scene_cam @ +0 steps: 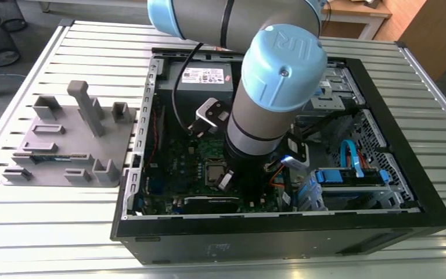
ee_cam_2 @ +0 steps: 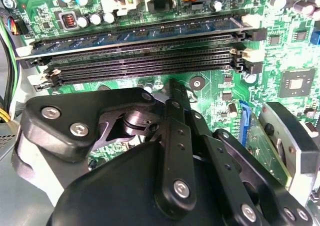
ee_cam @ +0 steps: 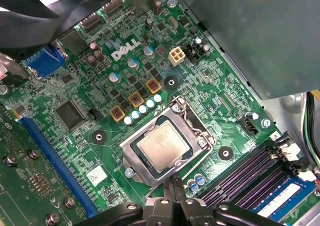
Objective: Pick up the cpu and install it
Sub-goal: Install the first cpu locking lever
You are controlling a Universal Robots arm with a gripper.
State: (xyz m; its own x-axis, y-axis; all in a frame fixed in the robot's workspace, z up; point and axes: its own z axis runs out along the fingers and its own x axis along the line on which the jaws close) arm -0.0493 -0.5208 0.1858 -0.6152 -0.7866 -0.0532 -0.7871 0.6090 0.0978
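The cpu (ee_cam: 163,145), a small square chip with a dull silvery top, lies flat inside the metal-framed socket (ee_cam: 131,162) of the green circuit board (ee_cam: 100,110). In the first wrist view my gripper (ee_cam: 175,182) hangs just beside the socket's edge, its two thin fingertips pressed together with nothing between them. The second wrist view has the same shut fingertips (ee_cam_2: 172,93) above the board, near the memory slots (ee_cam_2: 145,60). In the exterior view the arm (scene_cam: 266,104) reaches down into the open computer case over the socket (scene_cam: 212,172).
A grey block tray (scene_cam: 68,145) stands on the slatted table at the exterior view's left. The black case walls (scene_cam: 285,232), a grey metal box (ee_cam: 250,35), blue cables (scene_cam: 347,157) and upright capacitors (ee_cam: 142,108) crowd the board.
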